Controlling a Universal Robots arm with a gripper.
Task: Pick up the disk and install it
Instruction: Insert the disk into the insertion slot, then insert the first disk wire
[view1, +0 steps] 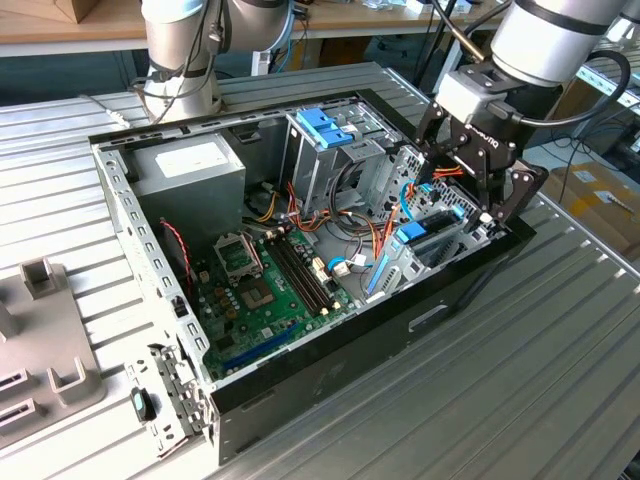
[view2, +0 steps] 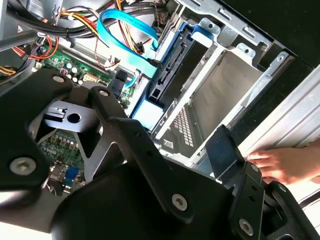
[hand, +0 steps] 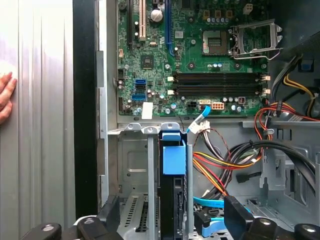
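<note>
The disk (hand: 173, 192) stands on edge in a slot of the metal bay (hand: 135, 170) at the case's front corner. Its light-blue carrier tab (hand: 173, 156) faces the motherboard. In the exterior view the disk (view1: 415, 233) sits low in the bay at the case's right end. My gripper (view1: 472, 195) hangs just above it, open. In the first wrist view my gripper (hand: 172, 206) straddles the disk, one finger on each side, neither touching it. One black finger (view2: 225, 150) shows in the second wrist view, beside the bay's wall and apart from the disk (view2: 167, 75).
The open computer case (view1: 330, 340) lies on a ribbed metal table (view1: 500, 400). A blue bracket (view1: 325, 125) tops the taller drive cage. Blue and coloured cables (hand: 220, 170) run beside the bay. A person's hand (view2: 280, 165) rests on the table outside the case wall.
</note>
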